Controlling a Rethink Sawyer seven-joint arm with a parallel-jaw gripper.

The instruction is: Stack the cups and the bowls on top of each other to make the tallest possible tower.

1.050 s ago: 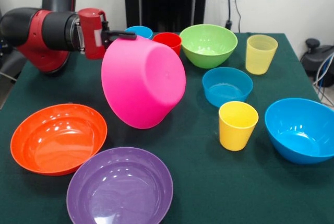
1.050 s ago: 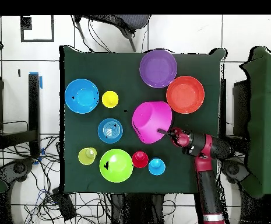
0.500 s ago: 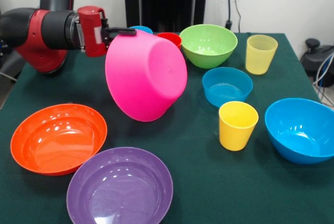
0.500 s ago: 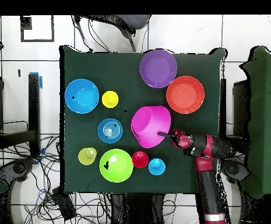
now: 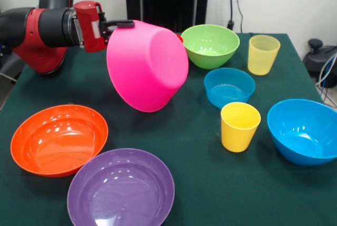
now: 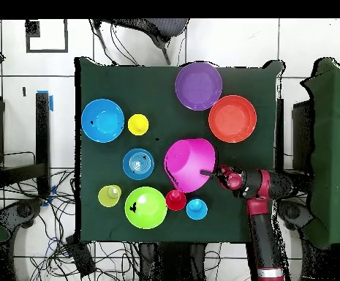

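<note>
Nearest the front camera, at about 7 o'clock on the desk (image 5: 200,184), the purple bowl (image 5: 120,188) lies open side up, with the orange bowl (image 5: 59,139) just beside it at 9 o'clock. On the other side, at 4 o'clock, the large blue bowl (image 5: 304,130) is set near the opaque yellow cup (image 5: 239,126). Past these, the small blue bowl (image 5: 229,87) is seen at about 2 o'clock.

At the middle, the pink bowl (image 5: 147,66) is held off the cloth, tipped on its side with its base turned towards the front camera. Its far rim is pinched by the jaws of the gripper (image 5: 119,24), which are clenched on that edge; the grip is thin and one-sided, so the bowl is judged likely to swing or slip if it is turned fast.

The step in hand is judged to be the turning over of this bowl as a base for the tower. It is best done slowly: the rotation is to be finished until the rim faces straight down, and the bowl lowered onto bare cloth at the centre, kept apart from its neighbours, before the rim is let go.

Farthest back, the green bowl (image 5: 210,45) and the pale yellow cup (image 5: 263,53) stand at 1 o'clock, and a sliver of the red cup (image 5: 180,38) shows behind the pink bowl.
</note>
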